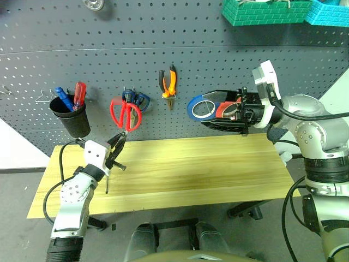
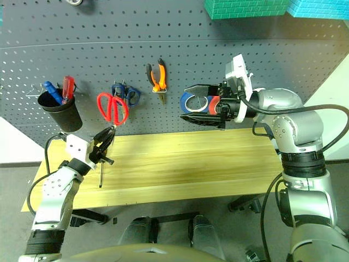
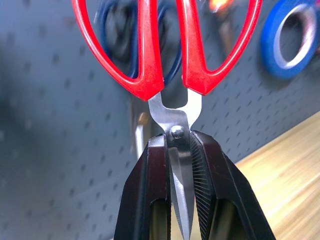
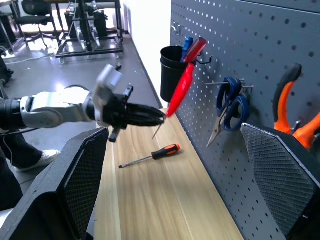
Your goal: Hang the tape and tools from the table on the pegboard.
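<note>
Clamping the red scissors [image 1: 126, 114] at the pivot, the left gripper [image 1: 115, 146] holds them upright with the handles raised against the pegboard [image 1: 163, 49], at about 9 o'clock in the head view. In the left wrist view its two black fingers [image 3: 150, 190] are pinched tight on the blades just below the rivet, and the red loops stand in front of the blue scissors [image 1: 136, 99], which hang on a hook at the board.

The right gripper [image 1: 218, 112] sits at about 2 o'clock, pointing left along the board, with its jaws spread wide. Between them, against the board, show the blue tape roll [image 1: 200, 108] and, partly hidden behind the gripper, the red tape roll [image 1: 226, 109]; whether the fingers touch either roll cannot be told.

The pliers [image 1: 168, 83] with orange-and-black handles hang on the board at about 12 o'clock, nose down. The slim screwdriver [image 4: 150, 156] lies flat on the wooden table [image 1: 207, 169] near its left end, just below the left gripper, its handle end close to the board.

A black cup [image 1: 71, 115] hangs at the board's left, holding a red screwdriver [image 1: 79, 95] and a blue screwdriver [image 1: 62, 98]. Green and teal bins [image 1: 272, 12] sit at the top right.
</note>
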